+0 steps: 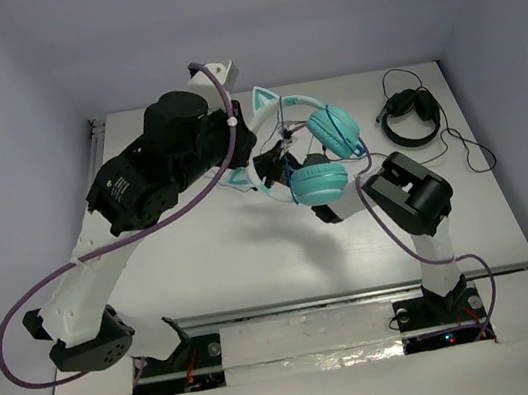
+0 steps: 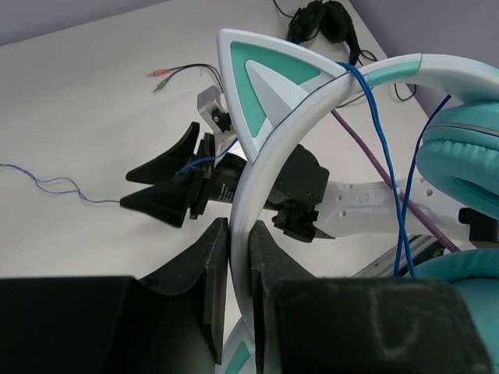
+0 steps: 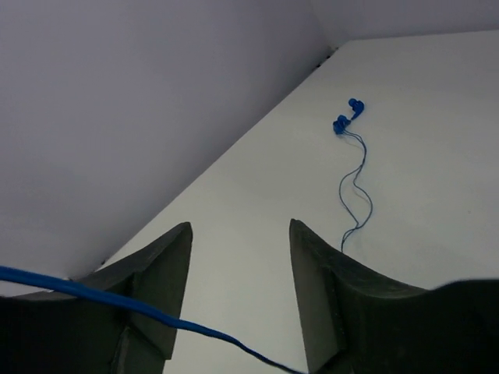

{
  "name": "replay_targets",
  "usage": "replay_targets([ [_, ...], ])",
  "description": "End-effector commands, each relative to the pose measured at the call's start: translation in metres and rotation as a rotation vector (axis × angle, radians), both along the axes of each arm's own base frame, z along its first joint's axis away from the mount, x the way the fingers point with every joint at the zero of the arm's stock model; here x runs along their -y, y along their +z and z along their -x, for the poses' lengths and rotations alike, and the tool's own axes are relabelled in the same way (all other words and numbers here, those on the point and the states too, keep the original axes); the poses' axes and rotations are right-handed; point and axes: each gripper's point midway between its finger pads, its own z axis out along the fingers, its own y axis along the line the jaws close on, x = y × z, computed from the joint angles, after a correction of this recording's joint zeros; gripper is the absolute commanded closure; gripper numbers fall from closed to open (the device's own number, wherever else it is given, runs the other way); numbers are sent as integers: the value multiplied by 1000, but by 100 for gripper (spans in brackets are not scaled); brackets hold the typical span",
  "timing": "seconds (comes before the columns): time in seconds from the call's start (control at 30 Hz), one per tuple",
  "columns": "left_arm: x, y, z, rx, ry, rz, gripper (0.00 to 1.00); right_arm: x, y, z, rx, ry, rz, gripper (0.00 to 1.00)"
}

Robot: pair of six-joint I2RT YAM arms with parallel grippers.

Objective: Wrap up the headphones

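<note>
**Left claw holds headphones, right claw open at cable**

The left claw [image 2: 238, 234] is closed tight on the white headband [image 2: 261, 167], just below a cat ear [image 2: 265, 86]. It holds the headphones [image 1: 329, 131] up over the middle of the table [image 1: 213, 257], toward the far edge, with both teal cups on the right-arm side. The blue cable [image 2: 382, 140] passes over the headband beside the ear and hangs down in a few strands by the cups.

The right claw [image 3: 239, 234] is spread wide, just beside the headband. The cable crosses its left finger and the gap, unpinched. The rest of the cable trails on the table to the blue earbuds, which lie flat near a wall; I can't tell which edge.

Black headphones [image 1: 411, 117] sit near the far right corner. A red-tipped cable [image 2: 181, 72] lies on the table behind the right claw.
</note>
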Motion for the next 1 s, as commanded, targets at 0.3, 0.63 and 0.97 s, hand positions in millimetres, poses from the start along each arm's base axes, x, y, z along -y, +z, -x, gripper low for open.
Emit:
replay_targets([
  [0.3,-18,76,-27,200,172,111,100,4,56,51,151,135,-144,100],
  [0.63,-33,58,-62,196,284,99,100,13,17,117,5,173,-77,100],
  [0.97,-77,5,-100,172,530,-50,100,1,12,185,-122,273,11,100],
])
